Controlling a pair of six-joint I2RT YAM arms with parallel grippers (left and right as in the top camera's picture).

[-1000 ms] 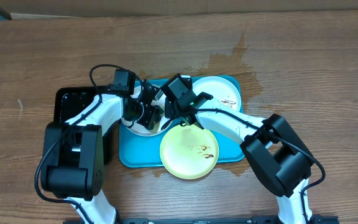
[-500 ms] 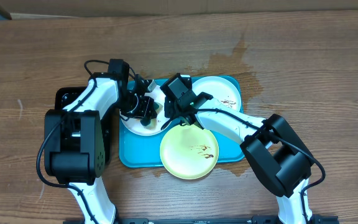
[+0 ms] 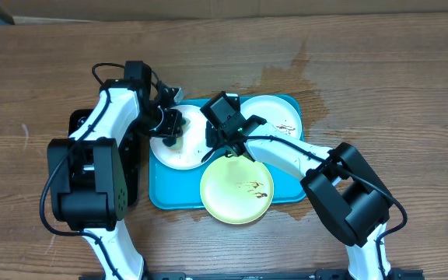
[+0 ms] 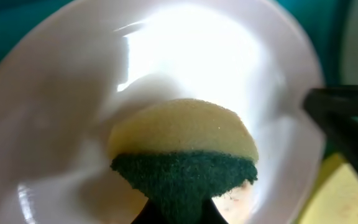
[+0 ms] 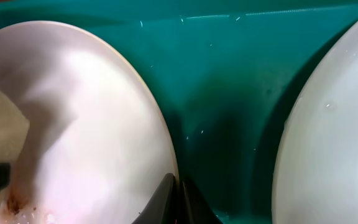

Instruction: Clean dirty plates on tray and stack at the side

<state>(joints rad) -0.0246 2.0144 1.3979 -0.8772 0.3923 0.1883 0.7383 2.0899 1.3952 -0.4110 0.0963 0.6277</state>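
My left gripper (image 3: 169,127) is shut on a yellow sponge with a green scouring side (image 4: 185,149) and presses it onto the left white plate (image 3: 183,152) on the turquoise tray (image 3: 286,189). In the left wrist view that plate (image 4: 61,99) fills the frame, with a brownish smear beside the sponge. My right gripper (image 3: 211,148) is shut on this plate's right rim; in the right wrist view its fingertips (image 5: 179,193) pinch the plate's edge (image 5: 79,124). A second white plate (image 3: 274,117) with brown smears lies at the tray's back right. A yellow-green plate (image 3: 237,189) with smears overhangs the tray's front edge.
A smaller black tray (image 3: 92,124) stands left of the turquoise tray, under my left arm. A dark wet stain (image 3: 290,74) marks the wooden table behind the tray. Bare tray floor (image 5: 229,81) shows between the two white plates.
My left gripper has moved the sponge back and to the left across the white plate. My right gripper has held still on the rim.
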